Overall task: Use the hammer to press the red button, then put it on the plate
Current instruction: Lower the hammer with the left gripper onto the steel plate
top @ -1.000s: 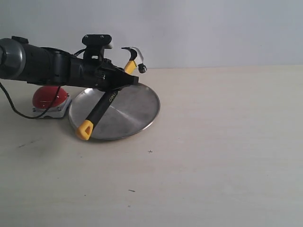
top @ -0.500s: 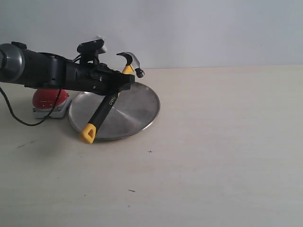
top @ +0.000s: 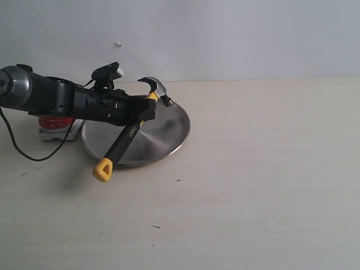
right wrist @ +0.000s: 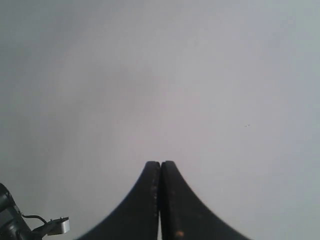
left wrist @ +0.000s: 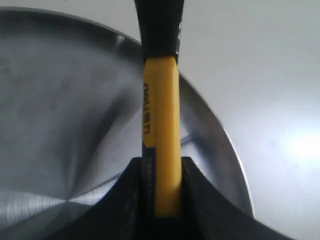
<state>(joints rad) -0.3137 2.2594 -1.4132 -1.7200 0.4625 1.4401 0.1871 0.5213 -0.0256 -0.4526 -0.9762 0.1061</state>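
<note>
Exterior view, near to far.

- Table (top: 253, 185): pale, bare at the front apart from a few dark specks.
- Hammer (top: 125, 139): slanted, with the yellow loop end lowest and nearest, just outside the plate's rim at about 7 o'clock. Cannot tell whether the loop touches the table. The black grip rises from there across the plate toward 1 o'clock.
- Plate (top: 166, 129): flat on the table, left of centre.
- Left gripper (top: 143, 107): reaches in from 9 o'clock, over the plate's far-left part. Its jaws pinch the upper handle just below the head. In the left wrist view the two black fingers (left wrist: 131, 192) sit tight on either side of the yellow shaft, with the plate's brushed surface below.
- Hammer head: sticks out beyond the gripper at about 1 o'clock from it, above the plate's far rim and clear of the metal. Claw curves to the left.
- Red button (top: 55, 122): at the plate's 9 o'clock, just beside the rim. It is mostly hidden behind the left arm, and only a strip of red and the grey base show.
- Right gripper (right wrist: 160, 166): seen in its wrist view only. Fingers are pressed together with nothing between them, over a plain pale surface.
</note>
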